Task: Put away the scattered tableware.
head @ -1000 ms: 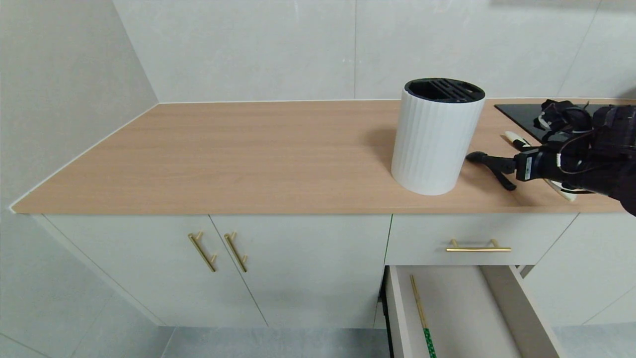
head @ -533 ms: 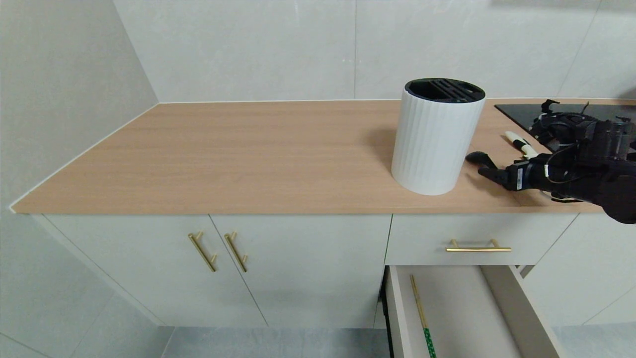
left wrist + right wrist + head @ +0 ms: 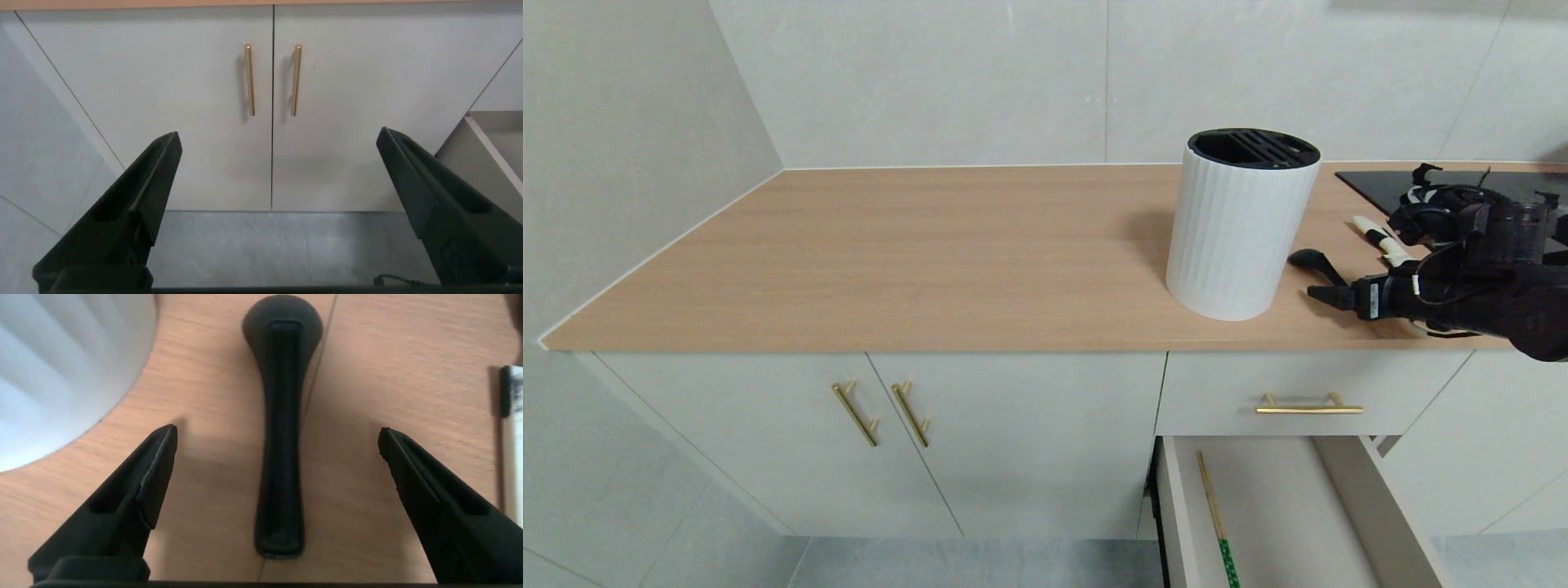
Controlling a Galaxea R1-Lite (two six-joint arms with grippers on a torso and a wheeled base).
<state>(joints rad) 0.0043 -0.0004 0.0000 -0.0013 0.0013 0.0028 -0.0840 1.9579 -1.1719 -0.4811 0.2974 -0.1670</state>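
- Right wrist view: the right gripper [image 3: 278,441] is seen spread wide, with nothing held. One of its fingers [image 3: 139,490] lies to each side of the black utensil [image 3: 278,416], apart from it.
- The utensil lies flat on the countertop [image 3: 931,253]. Its rounded end is just beside the base of the white ribbed holder [image 3: 1237,237], on the holder's right, and its shaft runs away from the holder towards the gripper.
- The step in hand is judged to be the grasp of this utensil. The shaft should be kept centred between the fingers, and the fingers lowered close to the wood before they are closed.
- The narrow mid-shaft is judged the better place to be pinched, since the wider rounded end lies too near the holder.
- The finger on the holder's side should be kept off the ribbed wall, or the holder may be nudged.
- A straight lift is advised before any carry, so that the white-handled piece [image 3: 1376,233], farther right of the holder, is not swept.
- Whether the utensil belongs in the holder's slotted black top or in the open drawer [image 3: 1274,506] below the holder, where chopsticks [image 3: 1213,510] lie, cannot be told.
- The left gripper [image 3: 278,140] hangs spread and empty before the cabinet doors [image 3: 270,98], low and to the holder's left.
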